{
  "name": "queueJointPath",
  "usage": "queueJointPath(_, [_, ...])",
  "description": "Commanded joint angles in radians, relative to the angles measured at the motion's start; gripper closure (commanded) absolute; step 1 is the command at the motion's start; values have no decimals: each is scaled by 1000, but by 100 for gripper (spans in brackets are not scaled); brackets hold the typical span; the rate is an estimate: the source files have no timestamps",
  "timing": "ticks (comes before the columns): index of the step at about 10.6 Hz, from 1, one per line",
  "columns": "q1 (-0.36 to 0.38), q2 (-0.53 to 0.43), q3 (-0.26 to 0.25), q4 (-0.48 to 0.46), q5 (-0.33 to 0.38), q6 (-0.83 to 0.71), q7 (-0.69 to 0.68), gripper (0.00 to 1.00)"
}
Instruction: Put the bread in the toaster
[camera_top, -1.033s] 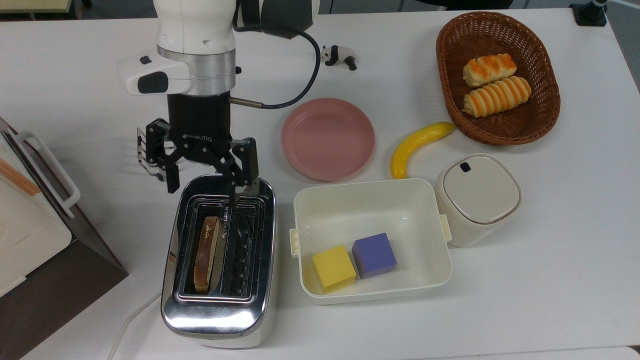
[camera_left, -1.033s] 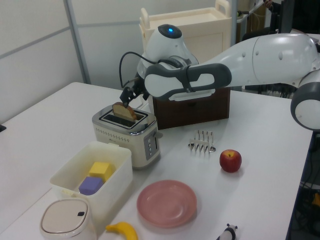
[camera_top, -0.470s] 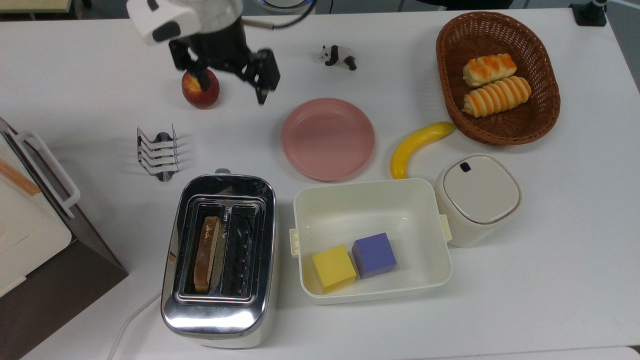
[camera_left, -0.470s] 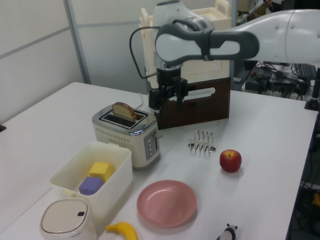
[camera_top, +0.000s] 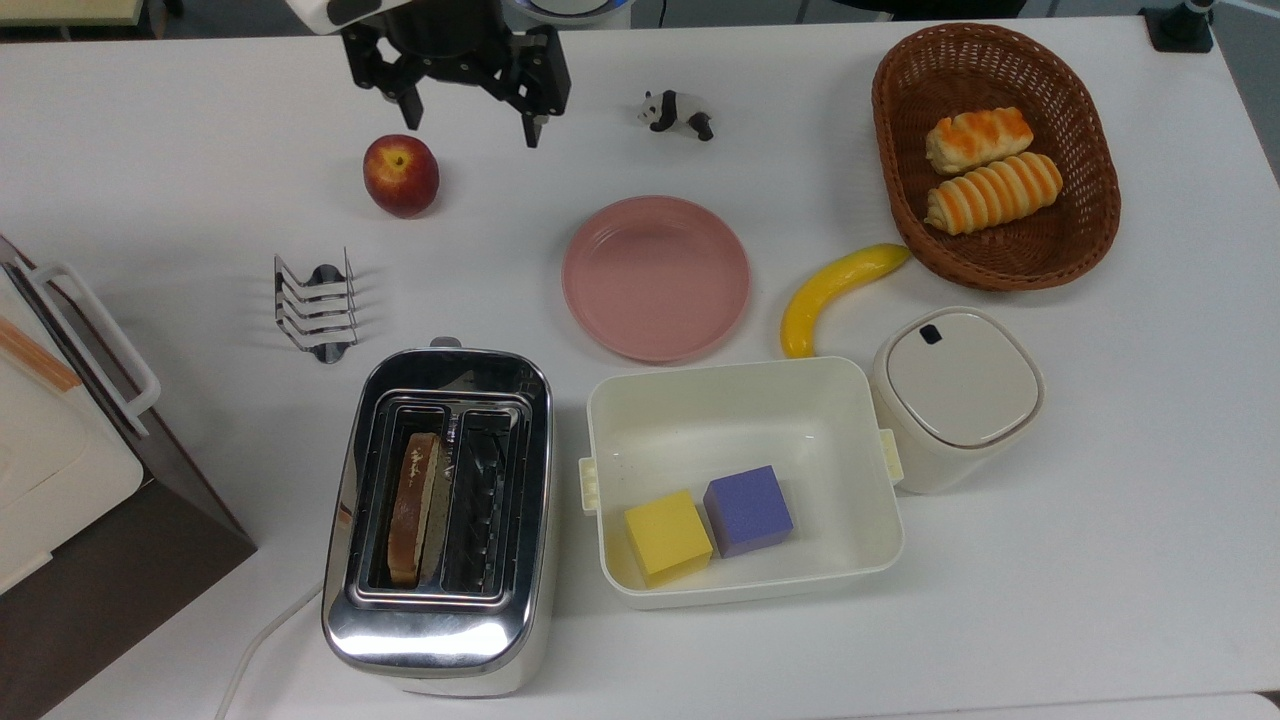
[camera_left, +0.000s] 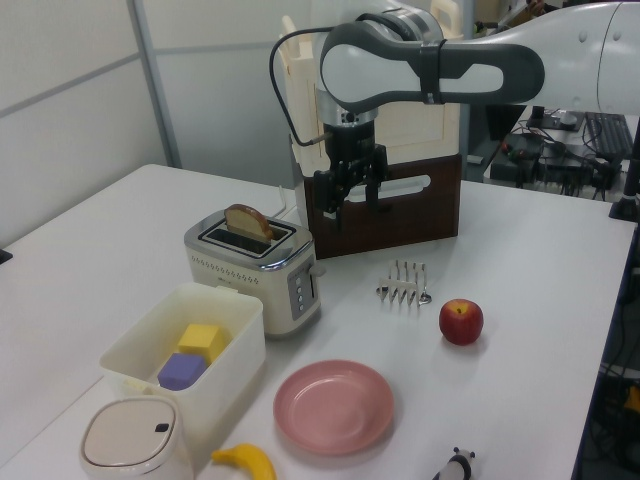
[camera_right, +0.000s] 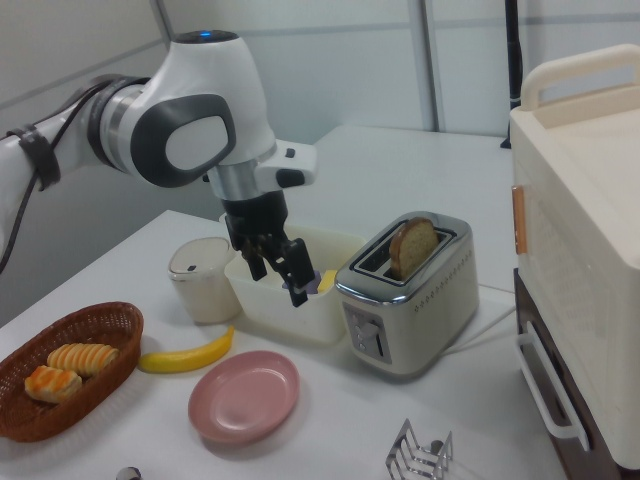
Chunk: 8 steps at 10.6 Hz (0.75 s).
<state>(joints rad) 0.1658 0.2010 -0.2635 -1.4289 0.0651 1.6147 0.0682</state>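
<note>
Tabletop: white, crowded, with a brown cabinet (camera_top: 120, 560) at the top view's left edge
Bread (camera_top: 413, 505): standing on edge in the toaster's slot nearer the top view's left, its rounded top poking out above the chrome
Toaster (camera_top: 440, 610): near the tabletop's front edge in the top view, beside the tub (camera_top: 745, 400) with its yellow and purple blocks
Gripper (camera_top: 465, 120): jaws spread wide and holding nothing, up over the tabletop's far edge in the top view, close to the apple (camera_top: 400, 175)
What changed: a second ago the gripper hung right over the toaster's far end; since then it has lifted off and swung away past the rack (camera_top: 315, 305), leaving the bread where it sat
Meaning for the task: the slice looks delivered and the arm appears to be clearing out; I would call the job all but finished
Possible loose end: the slice rides high, so the lever (camera_right: 373, 341) may not be pressed, though the task does not ask for that
</note>
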Motion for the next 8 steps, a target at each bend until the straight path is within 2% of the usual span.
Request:
queueJointPath(1, [-43, -55, 23, -33, -16, -28, -53, 0])
queueJointPath(4, [-68, -80, 26, -39, -19, -48, -50, 0])
queueJointPath(5, [-87, -80, 47, -39, -21, -65, -48, 0])
queueJointPath(7, [-155, -95, 136, -42, -45, -70, -47, 0])
queueJointPath(8, [-155, -95, 141, -47, -48, -70, -47, 0])
